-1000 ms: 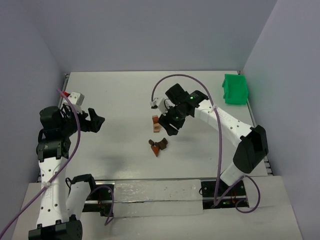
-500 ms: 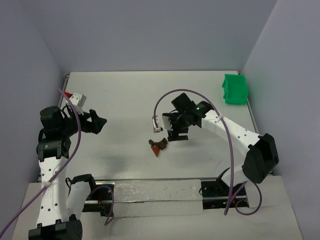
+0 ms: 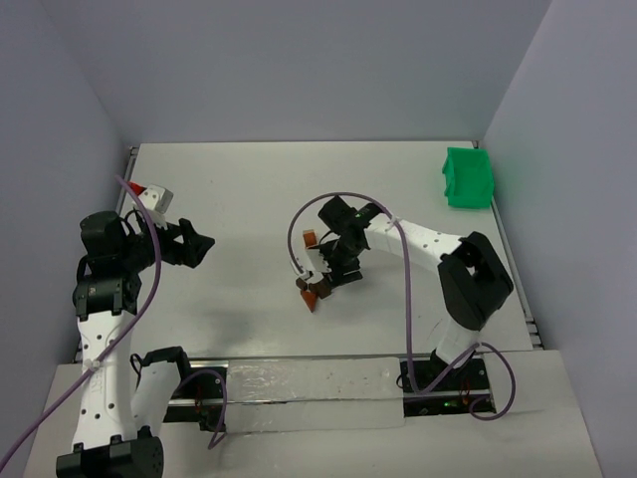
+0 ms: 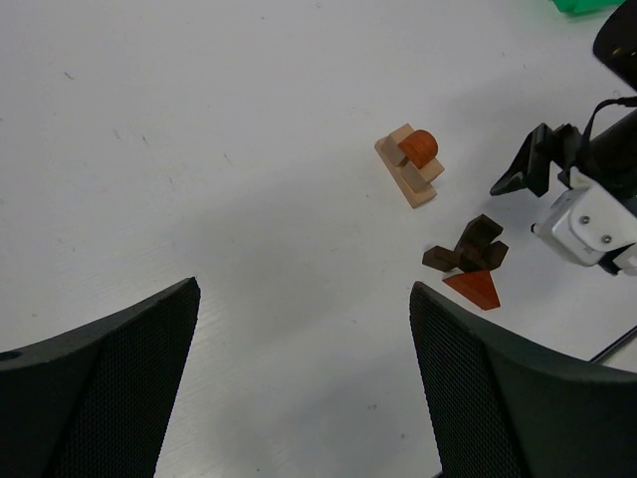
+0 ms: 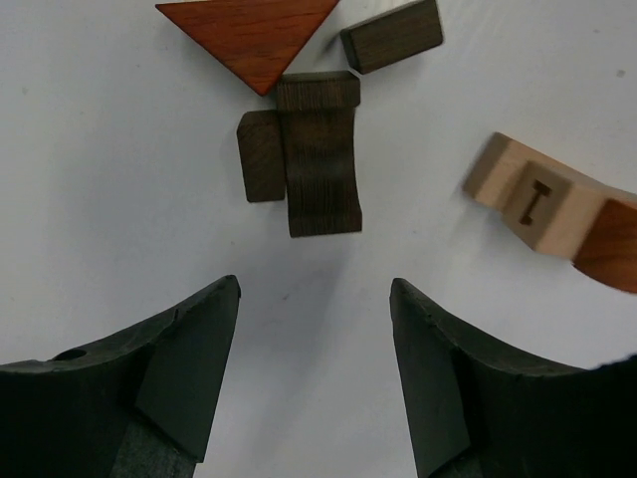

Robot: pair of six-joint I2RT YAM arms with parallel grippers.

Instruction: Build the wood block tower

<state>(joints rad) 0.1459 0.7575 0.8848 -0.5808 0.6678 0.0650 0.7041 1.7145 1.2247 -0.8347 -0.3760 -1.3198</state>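
Several wood blocks lie mid-table. A dark brown cluster (image 3: 320, 289) with a reddish triangular wedge (image 3: 311, 300) sits just ahead of my right gripper (image 3: 336, 277), which hovers over it open and empty. The right wrist view shows the wedge (image 5: 249, 35), a dark arch piece (image 5: 318, 154), two short dark bars and my open right gripper (image 5: 315, 289). A low stack of tan blocks with a reddish-brown piece (image 3: 310, 239) stands just behind; it also shows in the left wrist view (image 4: 410, 164). My left gripper (image 3: 202, 244) is open and empty, far to the left.
A green bin (image 3: 468, 177) stands at the back right corner. Walls close the table at the back and both sides. A purple cable loops over each arm. The right arm's wrist (image 4: 587, 224) shows beside the dark blocks in the left wrist view.
My right gripper has swung from beside the tan stack down toward the dark cluster and now points at it. The left arm has barely moved. The blocks have not moved.
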